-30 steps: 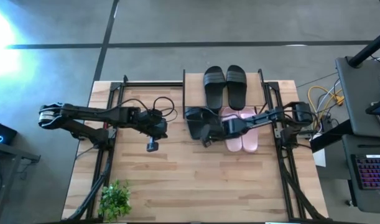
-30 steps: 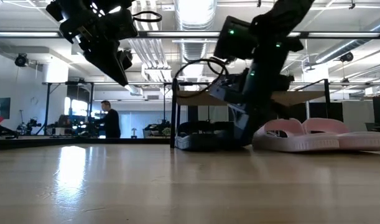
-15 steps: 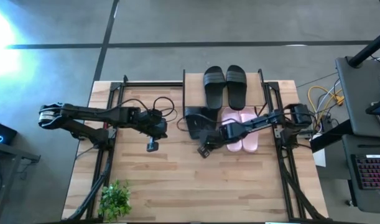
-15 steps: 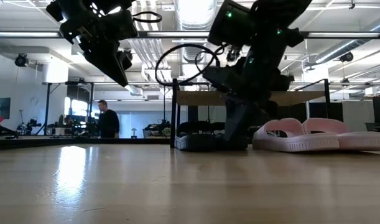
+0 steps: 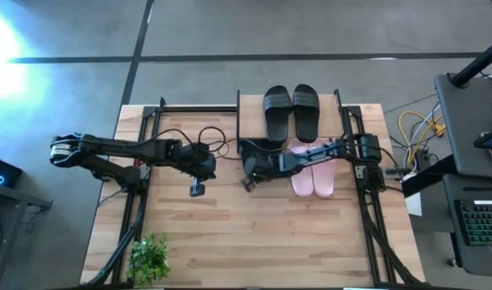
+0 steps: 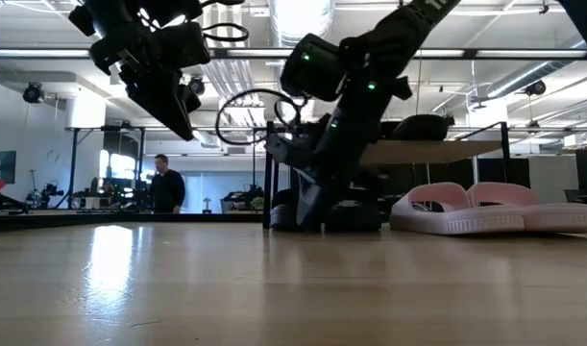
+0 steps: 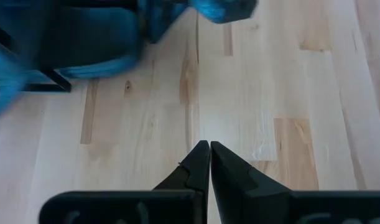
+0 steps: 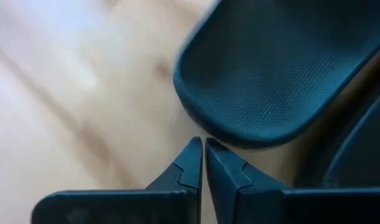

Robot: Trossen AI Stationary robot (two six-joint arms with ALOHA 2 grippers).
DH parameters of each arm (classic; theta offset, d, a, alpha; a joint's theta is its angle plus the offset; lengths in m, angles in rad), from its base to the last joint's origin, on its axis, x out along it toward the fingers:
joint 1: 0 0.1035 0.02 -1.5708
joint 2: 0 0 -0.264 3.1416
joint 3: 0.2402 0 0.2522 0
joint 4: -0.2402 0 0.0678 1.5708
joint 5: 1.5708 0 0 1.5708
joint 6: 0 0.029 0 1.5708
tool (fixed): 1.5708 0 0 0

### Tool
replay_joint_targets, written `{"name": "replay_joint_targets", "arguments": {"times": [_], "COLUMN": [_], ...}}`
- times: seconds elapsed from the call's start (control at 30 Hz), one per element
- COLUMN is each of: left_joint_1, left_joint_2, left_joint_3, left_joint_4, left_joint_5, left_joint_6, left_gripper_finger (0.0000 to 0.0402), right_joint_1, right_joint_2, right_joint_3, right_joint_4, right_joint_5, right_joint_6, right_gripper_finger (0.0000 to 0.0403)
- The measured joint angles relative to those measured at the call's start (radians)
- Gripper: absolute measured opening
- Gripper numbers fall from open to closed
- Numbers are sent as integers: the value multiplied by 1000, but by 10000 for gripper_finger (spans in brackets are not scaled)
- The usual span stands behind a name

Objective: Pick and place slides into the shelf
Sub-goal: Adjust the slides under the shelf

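While the wooden table lies mostly bare on its near half, the work crowds toward the far right, where the shelf stands. Two black slides rest on its top plank, so that pair looks placed. A pale pink pair lies on the table just right of the right arm, not yet shelved, and another black pair sits low at the shelf's left end; whether inside the lower tier I cannot tell. At least the pink pair remains. Open board spreads left and near; the shelf's thin black posts hem the right side. Left gripper hovers mid-table, fingers together, empty. Right gripper is pressed together, empty, tips just beside a black slide's rounded end.
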Motion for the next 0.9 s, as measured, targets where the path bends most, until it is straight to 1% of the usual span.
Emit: {"name": "replay_joint_targets", "arguments": {"times": [0.1, 0.17, 0.23, 0.3, 0.4, 0.5, 0.6, 0.67, 0.73, 0.8, 0.9], "left_joint_1": [0, 0, 0, 0, 0, 0, 0, 0, 0, 0, 0], "left_joint_2": [0, 0, 0, 0, 0, 0, 0, 0, 0, 0, 0], "left_joint_3": [-5, -12, -16, -16, -16, -16, -15, -16, -16, -16, -16], "left_joint_4": [1, -2, -1, -1, 0, 3, 10, 16, 22, 23, 23], "left_joint_5": [0, 0, 0, 0, -3, -3, -3, -3, -5, -6, -6], "left_joint_6": [-1, -2, -3, -8, -25, -25, -24, -24, -21, -21, -22], "left_gripper_finger": [0, 0, 0, 0, 0, 0, 0, 0, 0, 0, 0], "right_joint_1": [-28, -44, -51, -50, -36, -2, 14, 11, -1, -17, -59], "right_joint_2": [1, 1, -6, -21, -45, -62, -69, -67, -64, -64, -63], "right_joint_3": [32, 48, 55, 58, 54, 36, 7, -12, -22, -29, -32], "right_joint_4": [4, -7, -62, -98, -161, -254, -303, -299, -294, -296, -297], "right_joint_5": [34, 35, 23, -30, -147, -153, -131, -105, -51, 26, 82], "right_joint_6": [-28, -51, -64, -71, -90, -77, -24, 2, 22, 34, 29], "right_gripper_finger": [13, 13, 13, 13, 13, 13, 13, 13, 13, 13, 13]}}
